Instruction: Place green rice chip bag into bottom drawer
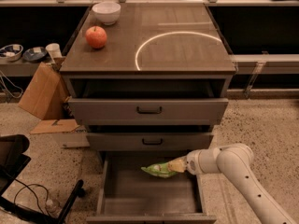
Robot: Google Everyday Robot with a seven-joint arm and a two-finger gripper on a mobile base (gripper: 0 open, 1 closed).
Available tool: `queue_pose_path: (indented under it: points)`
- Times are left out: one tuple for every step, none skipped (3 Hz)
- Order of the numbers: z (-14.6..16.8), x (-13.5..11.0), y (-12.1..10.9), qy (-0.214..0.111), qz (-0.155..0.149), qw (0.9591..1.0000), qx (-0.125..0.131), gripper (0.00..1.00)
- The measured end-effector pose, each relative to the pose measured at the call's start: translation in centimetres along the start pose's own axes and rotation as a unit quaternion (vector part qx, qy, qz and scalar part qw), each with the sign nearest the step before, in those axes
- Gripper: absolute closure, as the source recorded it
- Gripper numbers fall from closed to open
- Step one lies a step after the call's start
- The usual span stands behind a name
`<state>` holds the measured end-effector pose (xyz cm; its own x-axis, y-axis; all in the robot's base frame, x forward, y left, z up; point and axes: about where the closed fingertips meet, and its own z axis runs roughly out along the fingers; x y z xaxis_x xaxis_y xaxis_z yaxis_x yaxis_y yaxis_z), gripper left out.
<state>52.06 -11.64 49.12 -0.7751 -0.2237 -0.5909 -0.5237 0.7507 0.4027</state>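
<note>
The green rice chip bag (159, 170) hangs flat over the open bottom drawer (140, 200), near its back right part. My gripper (179, 165) reaches in from the right over the drawer's right wall and is opening at the bag's right end. The white arm (233, 167) runs off toward the lower right. The drawer's grey floor below the bag is bare.
Two upper drawers with black handles (149, 110) are slightly pulled out above. On the cabinet top sit a red apple (96, 37) and a white bowl (106, 12). A cardboard box (42, 91) leans at the left; a black chair base (28, 190) stands at lower left.
</note>
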Motion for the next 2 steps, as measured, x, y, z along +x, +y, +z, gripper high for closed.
queue_pose_path:
  points:
    - [0.00, 0.00, 0.00, 0.000, 0.000, 1.0000, 0.000, 0.28]
    - [0.00, 0.00, 0.00, 0.000, 0.000, 1.0000, 0.000, 0.05]
